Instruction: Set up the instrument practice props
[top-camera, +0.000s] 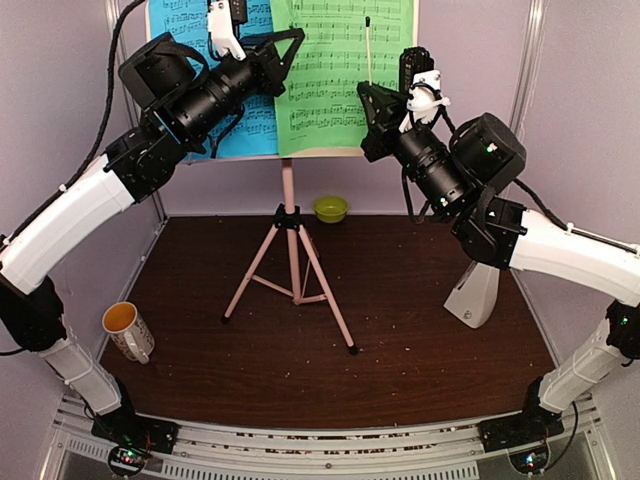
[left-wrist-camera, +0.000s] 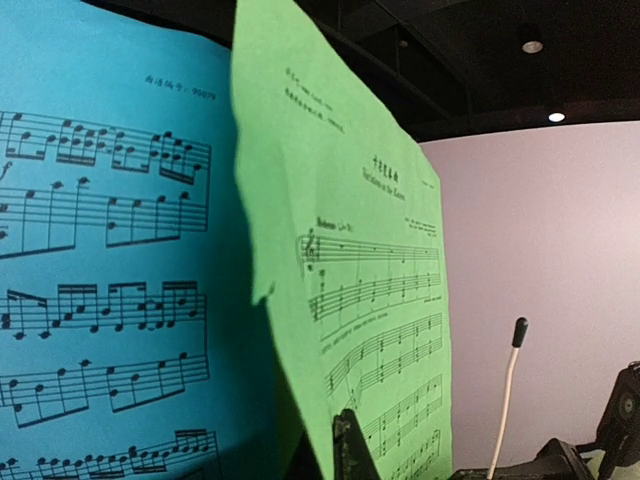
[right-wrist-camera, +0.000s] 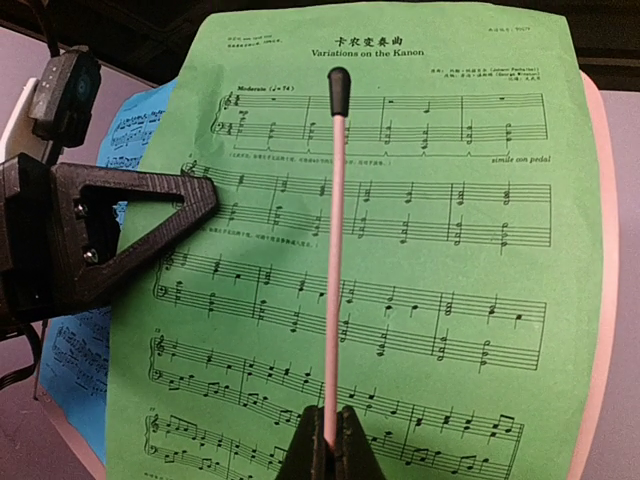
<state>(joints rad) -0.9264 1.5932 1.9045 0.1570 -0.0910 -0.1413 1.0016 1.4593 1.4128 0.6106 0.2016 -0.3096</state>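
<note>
Right gripper (right-wrist-camera: 325, 442): found closed on the lower end of the baton (right-wrist-camera: 336, 250). Both fingers are clamped against the thin shaft. The baton is held upright in front of the green sheet (top-camera: 330, 100), with its black tip up near the sheet's title line. Whether the shaft touches the paper cannot be told.

Left gripper (top-camera: 288, 48): found closed at the left edge of the green sheet, high on the stand (top-camera: 288, 190). In the left wrist view that edge is seen lifted away from the blue sheet (top-camera: 182, 20) and running down into the jaws. One finger (left-wrist-camera: 346, 445) is visible just beside it, so the edge is judged to be pinched.

Both sheets are displayed side by side on the stand's desk, blue to the left, green to the right, the green overlapping the blue. The stand is set on its tripod at the middle of the table (top-camera: 400, 330). The metronome (top-camera: 475, 295) is located on the table to the right, below the right arm and well apart from the stand.
</note>
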